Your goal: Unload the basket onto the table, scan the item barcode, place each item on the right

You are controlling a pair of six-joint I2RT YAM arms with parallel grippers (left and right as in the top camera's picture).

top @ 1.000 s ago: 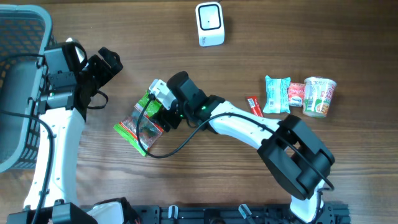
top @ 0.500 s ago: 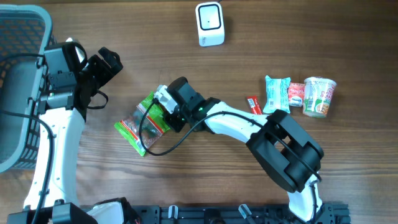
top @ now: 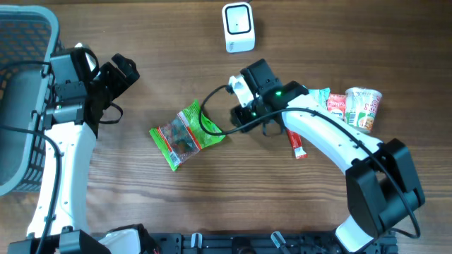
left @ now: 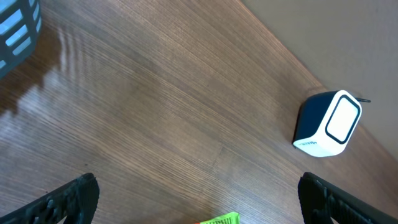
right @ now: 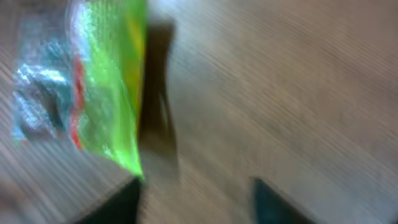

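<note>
While the left gripper (left: 198, 202) is being held wide apart above the wooden table (top: 233, 201), the green, clear-windowed plastic snack packet (top: 187, 132) is being seen lying flat at mid-table, its long axis diagonal, lower-left to upper-right from overhead. Just beside its right end, the right gripper (right: 196, 199) is being held apart, clamping nothing.

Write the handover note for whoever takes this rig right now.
Left pincer: open, empty, near the basket.
Right pincer: open, empty, just right of the green snack bag.
The bag lies on the table, apart from the scanner.
Done: nothing evident.
To do: grasp the bag, show its barcode to the scanner.
</note>
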